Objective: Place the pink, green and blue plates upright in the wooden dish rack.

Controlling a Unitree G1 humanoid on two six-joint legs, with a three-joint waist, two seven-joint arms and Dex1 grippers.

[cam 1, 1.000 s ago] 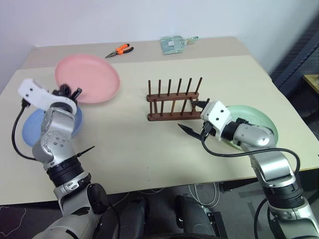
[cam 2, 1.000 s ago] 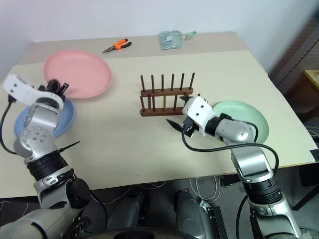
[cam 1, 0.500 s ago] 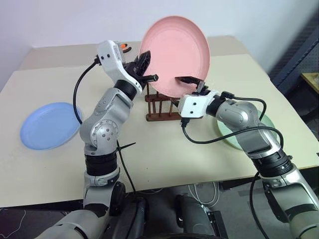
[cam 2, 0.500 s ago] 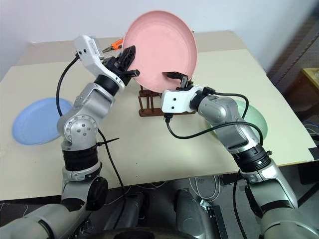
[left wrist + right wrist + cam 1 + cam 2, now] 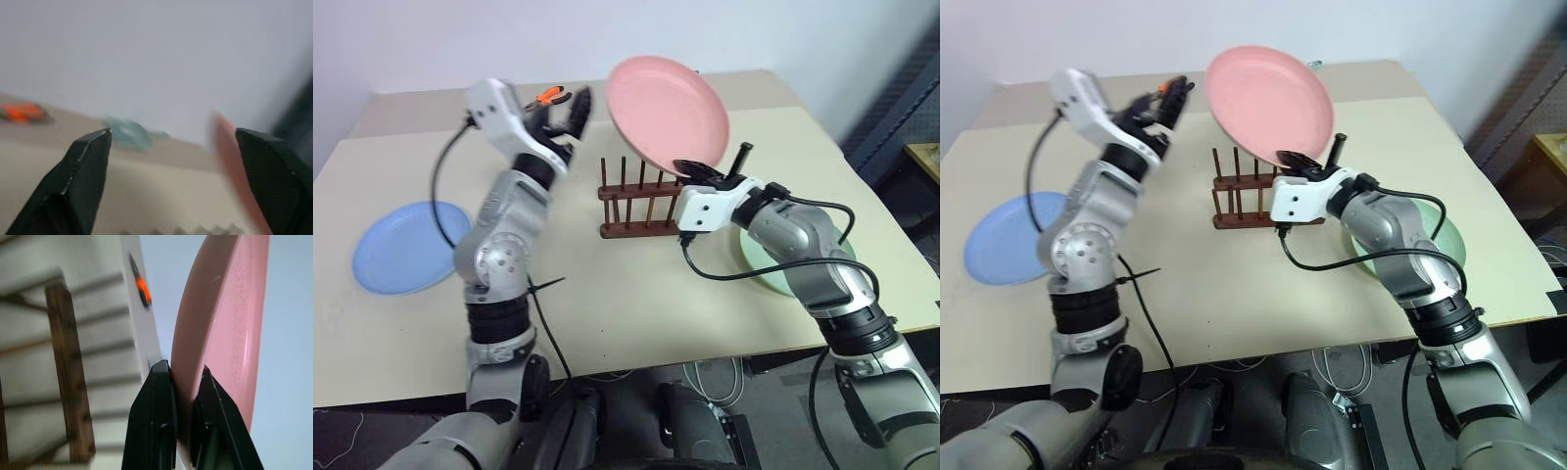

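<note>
My right gripper [image 5: 713, 168] is shut on the lower rim of the pink plate [image 5: 668, 110], which hangs tilted just above the wooden dish rack [image 5: 641, 202]. The right wrist view shows both fingers [image 5: 157, 387] pinching that rim of the pink plate [image 5: 227, 328], with a rack peg [image 5: 68, 367] close by. My left gripper [image 5: 562, 108] is open and raised to the left of the pink plate, apart from it. Flat on the table at the far left is the blue plate [image 5: 406, 247]. The green plate [image 5: 1451, 245] lies flat at the right, partly behind my right arm.
Orange pliers [image 5: 551, 95] lie at the back of the table, just behind my left gripper. In the left wrist view a teal packet [image 5: 128, 134] sits near the back edge. Bare tabletop [image 5: 636, 294] stretches in front of the rack.
My left gripper has let go of the pink plate and drawn away to the left. The right gripper has shut on the plate's lower rim, and the plate has tilted and been lifted over the rack.
</note>
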